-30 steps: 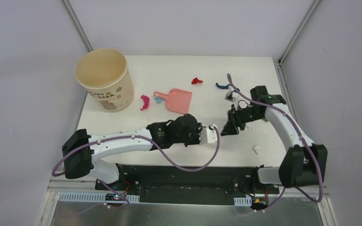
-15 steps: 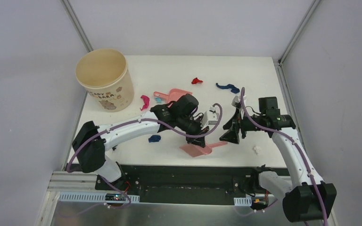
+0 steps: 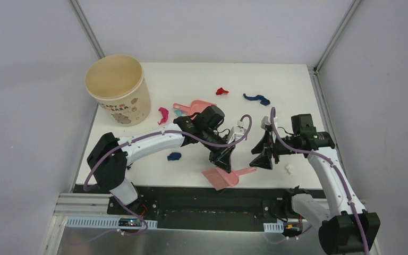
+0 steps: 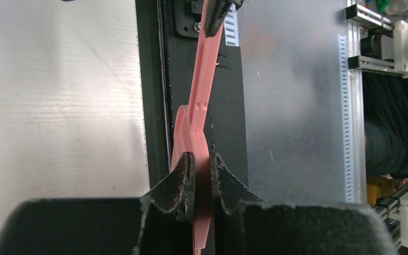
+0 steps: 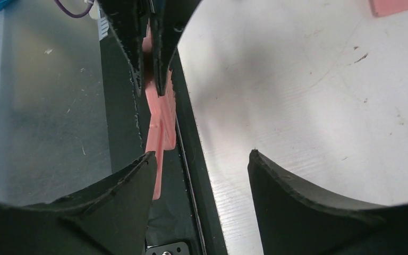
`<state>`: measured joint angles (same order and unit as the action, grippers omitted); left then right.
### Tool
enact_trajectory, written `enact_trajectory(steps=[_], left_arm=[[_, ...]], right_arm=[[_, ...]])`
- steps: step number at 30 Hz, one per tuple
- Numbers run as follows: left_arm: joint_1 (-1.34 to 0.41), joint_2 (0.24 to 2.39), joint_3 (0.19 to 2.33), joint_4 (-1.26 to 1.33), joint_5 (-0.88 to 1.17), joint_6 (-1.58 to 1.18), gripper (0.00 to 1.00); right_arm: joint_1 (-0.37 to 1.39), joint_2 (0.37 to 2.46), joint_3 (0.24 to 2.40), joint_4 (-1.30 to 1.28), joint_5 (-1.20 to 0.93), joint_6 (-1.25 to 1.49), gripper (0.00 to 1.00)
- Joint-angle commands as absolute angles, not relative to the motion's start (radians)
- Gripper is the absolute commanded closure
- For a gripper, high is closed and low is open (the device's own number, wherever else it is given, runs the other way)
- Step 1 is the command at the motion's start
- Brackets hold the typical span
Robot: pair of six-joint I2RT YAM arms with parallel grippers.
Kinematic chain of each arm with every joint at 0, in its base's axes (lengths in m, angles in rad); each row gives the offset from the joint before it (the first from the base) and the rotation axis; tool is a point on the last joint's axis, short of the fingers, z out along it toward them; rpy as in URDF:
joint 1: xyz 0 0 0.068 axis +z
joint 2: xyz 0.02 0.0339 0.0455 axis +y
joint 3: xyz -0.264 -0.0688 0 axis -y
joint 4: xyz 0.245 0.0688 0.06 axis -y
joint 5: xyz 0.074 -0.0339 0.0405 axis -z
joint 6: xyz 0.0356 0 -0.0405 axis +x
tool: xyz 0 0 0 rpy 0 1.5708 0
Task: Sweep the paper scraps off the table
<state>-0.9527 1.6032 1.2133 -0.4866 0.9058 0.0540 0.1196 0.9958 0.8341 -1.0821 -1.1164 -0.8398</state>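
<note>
1. The left pincer (image 3: pixel 224 162) is clenched on a pink brush (image 3: pixel 220 178), low in the centre of the overhead view. The left wrist view shows both fingers (image 4: pixel 183 178) pressed on the brush's flat sides, with the handle running away from them.
2. The right pincer (image 3: pixel 260 156) is spread wide, just right of the left one. Its tips point toward the brush handle. In the right wrist view the handle end lies beside one finger (image 5: pixel 138 180); contact cannot be judged.
3. The left arm reaches from the lower left, rises toward the centre, then bends down toward the front edge of the table (image 3: pixel 191 79).
4. The right arm rises from the lower right and folds leftward.
5. The brush head lies at the table's front edge.
6. The paper scraps are scattered on the table:
   - a red scrap (image 3: pixel 221 91) and a long dark blue scrap (image 3: pixel 256 98) sit upper centre
   - a magenta scrap (image 3: pixel 163 114) and a teal scrap (image 3: pixel 178 113) sit beside a pink dustpan (image 3: pixel 196 106)
   - a small dark blue scrap (image 3: pixel 174 156) sits below the left arm
   - a white scrap (image 3: pixel 288 169) sits right of the right pincer
7. A beige bucket (image 3: pixel 118 87) stands at the upper left.
8. Half a second ago the left pincer and brush were slightly higher in the frame, while the right pincer was almost where it is now.
9. One second ago the left arm lay stretched low across the table and the brush was out of sight.
</note>
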Motion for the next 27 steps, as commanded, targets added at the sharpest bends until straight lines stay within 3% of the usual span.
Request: enact_trajectory(steps=[1,10,14,19,27], left_arm=[[-0.920,1.609,1.250,-0.405,1.013,0.012,1.00],[-0.906,1.630,1.252,-0.373,1.068,-0.026,1.00],[-0.904,1.659,1.260,-0.372,1.082,-0.032,1.00],[-0.895,1.666,1.261,-0.369,1.098,-0.034,1.00],[-0.870,1.671,1.256,-0.328,1.135,-0.071,1.00]], right_arm=[[0.121,0.956,0.831,-1.038,-1.164,-0.835,0.36],[0.121,0.996,0.854,-1.119,-1.206,-0.900,0.44],[0.109,0.997,0.881,-1.132,-1.280,-0.866,0.31],[0.122,0.994,0.881,-1.201,-1.217,-0.939,0.28],[0.204,0.994,0.882,-1.185,-1.099,-0.929,0.45]])
